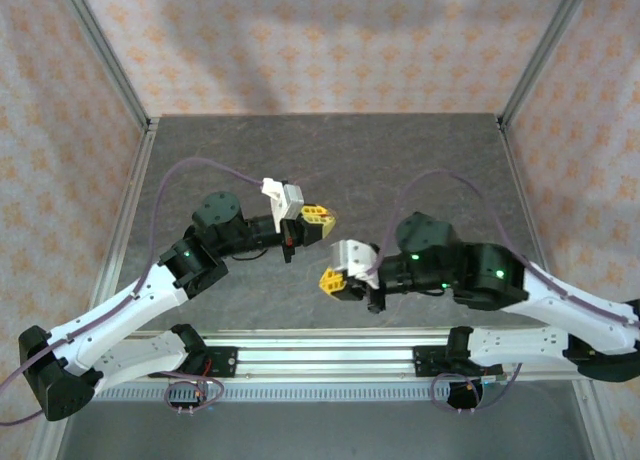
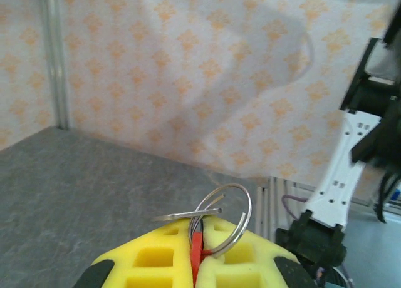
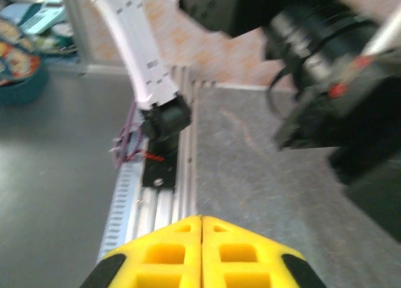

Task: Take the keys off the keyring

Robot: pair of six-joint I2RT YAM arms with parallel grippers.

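My left gripper point(image 2: 199, 228) is raised above the table with its yellow fingers point(image 2: 150, 257) shut on the keyring's red piece point(image 2: 197, 253). The thin wire ring point(image 2: 243, 220) loops up out of the fingertips. A flat silvery sliver, apparently a key point(image 2: 188, 214) seen edge-on, lies across the left fingertip at the ring. From above, the left gripper point(image 1: 325, 218) points right over the table's middle. The right gripper point(image 1: 330, 278) sits just below it, pointing left, a short gap apart. In the right wrist view the right gripper point(image 3: 201, 219) is shut, with nothing between its yellow fingers point(image 3: 244, 253).
The dark grey table point(image 1: 330, 160) is bounded by patterned walls and metal frame posts point(image 1: 110, 60). An aluminium rail point(image 1: 330, 360) runs along the near edge with both arm bases. The left arm's base point(image 3: 164, 122) and rail point(image 3: 166, 194) lie ahead of the right gripper.
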